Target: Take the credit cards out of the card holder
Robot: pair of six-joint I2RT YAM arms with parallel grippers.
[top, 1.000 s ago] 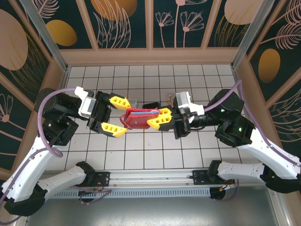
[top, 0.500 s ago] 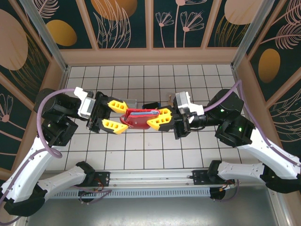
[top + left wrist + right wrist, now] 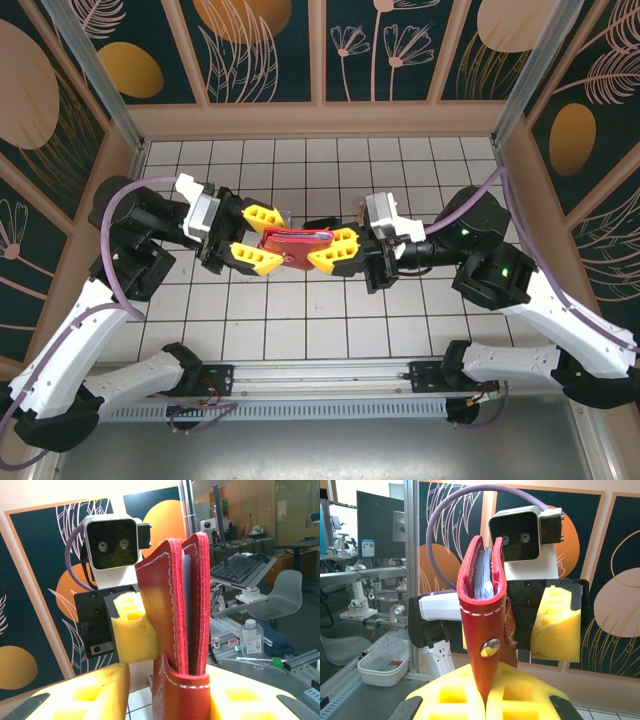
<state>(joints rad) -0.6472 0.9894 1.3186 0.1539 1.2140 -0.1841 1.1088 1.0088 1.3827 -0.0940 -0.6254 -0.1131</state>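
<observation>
I see the small red folding leather wallet point(image 3: 297, 250) lifted above the middle of the white tiled desk point(image 3: 300, 330), with the right gripper point(image 3: 336, 251) clamped shut on one end. The left gripper point(image 3: 270, 238) stands half-wide around the other end; I cannot tell if it presses. The risk is that pinching the leather together with the pale bluish cards point(image 3: 482, 575) would trap them (or drag the wallet out of the right gripper). Only the card edges show, so I cannot count them.

Cards point(image 3: 483, 577) mostly hidden inside wallet point(image 3: 480, 625); only pale edges show, centre frame. Card count, colours unreadable.
</observation>
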